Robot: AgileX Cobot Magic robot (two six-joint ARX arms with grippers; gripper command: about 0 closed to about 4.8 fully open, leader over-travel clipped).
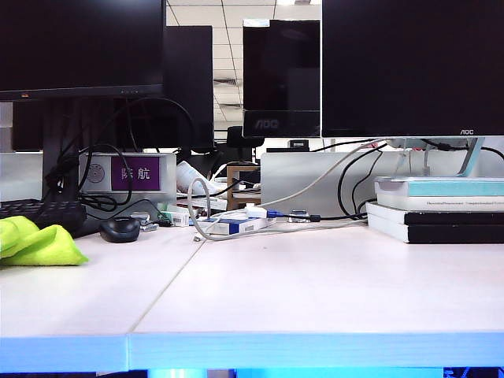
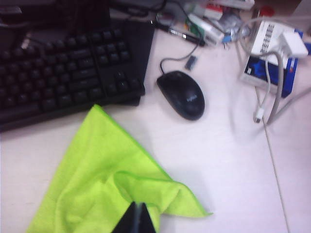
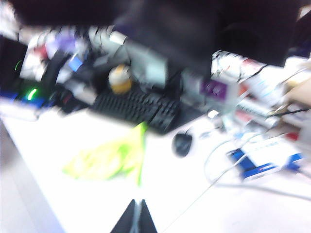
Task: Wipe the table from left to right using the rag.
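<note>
Clearly the rag point(image 1: 35, 242) lay bunched at the far left of the white table point(image 1: 315, 291), beside the black keyboard point(image 2: 63, 68) and mouse point(image 2: 181, 94). My left gripper point(image 2: 137, 218) hung clenched over the cloth; my right gripper point(image 3: 136, 217), likewise clenched, hung above bare tabletop. Dark monitors point(image 1: 409, 67) lined the back.

A wide bare stretch of the table point(image 1: 315, 291) is lying open from the middle to the near right. At far left the keyboard point(image 2: 68, 63) and the mouse point(image 2: 181, 94) are crowding the space just behind the rag point(image 2: 112, 179). Loose cables point(image 1: 206, 224) and a small blue-and-white box point(image 2: 272, 58) are blocking the far middle. Stacked books point(image 1: 437, 209) are standing at far right. The left gripper point(image 2: 137, 218) and right gripper point(image 3: 136, 218), both closed, are hanging above the table.
</note>
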